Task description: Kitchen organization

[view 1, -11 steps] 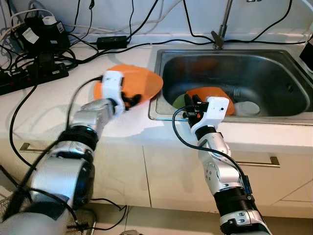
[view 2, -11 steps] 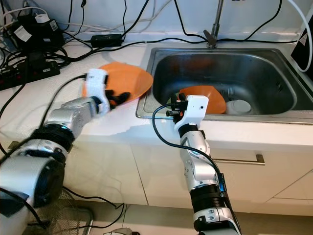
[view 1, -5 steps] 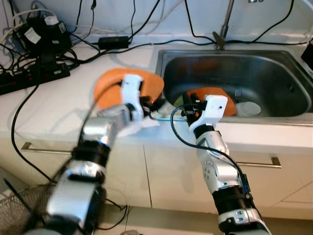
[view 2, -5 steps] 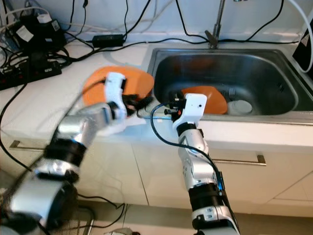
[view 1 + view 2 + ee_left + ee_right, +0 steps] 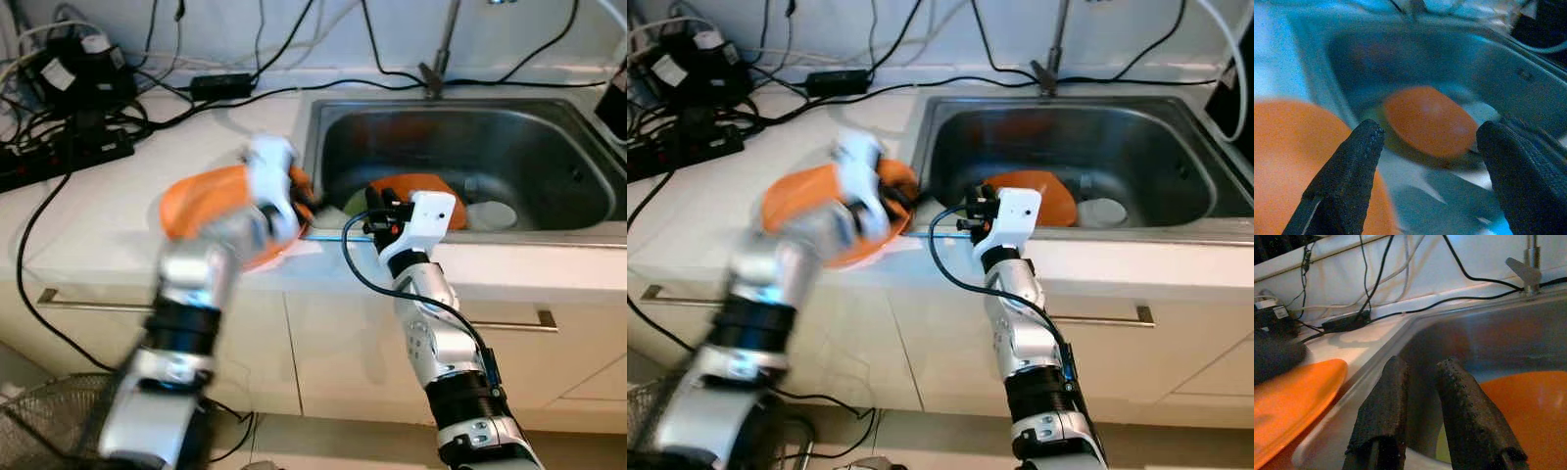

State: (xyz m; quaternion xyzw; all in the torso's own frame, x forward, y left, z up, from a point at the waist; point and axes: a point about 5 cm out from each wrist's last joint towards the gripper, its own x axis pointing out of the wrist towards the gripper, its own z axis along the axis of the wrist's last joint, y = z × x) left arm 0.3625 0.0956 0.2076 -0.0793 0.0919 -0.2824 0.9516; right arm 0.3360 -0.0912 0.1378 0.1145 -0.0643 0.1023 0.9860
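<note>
Orange plate (image 5: pixel 201 206) is lying at the front edge of the table (image 5: pixel 88 230), just beside the sink (image 5: pixel 549 230), and it is looking tilted, with part of it sticking out past the edge. The left gripper (image 5: pixel 294 201) is hanging over the plate's sink side, and its arm is blurry (it is moving fast). In the left wrist view its black fingers (image 5: pixel 1347 171) are standing wide apart with nothing between them, so it is not holding the plate.

A second orange plate (image 5: pixel 1029 196) is sitting down in the sink, next to a small white dish (image 5: pixel 1102 211). The right gripper (image 5: pixel 377 215) is waiting at the front rim of the sink, likely to stay out of the way. Its fingers (image 5: pixel 1383 401) are close together, with just a thin gap, and are gripping nothing.

Black cables (image 5: pixel 69 98) are piling up at the back of the table, far from the plates.
</note>
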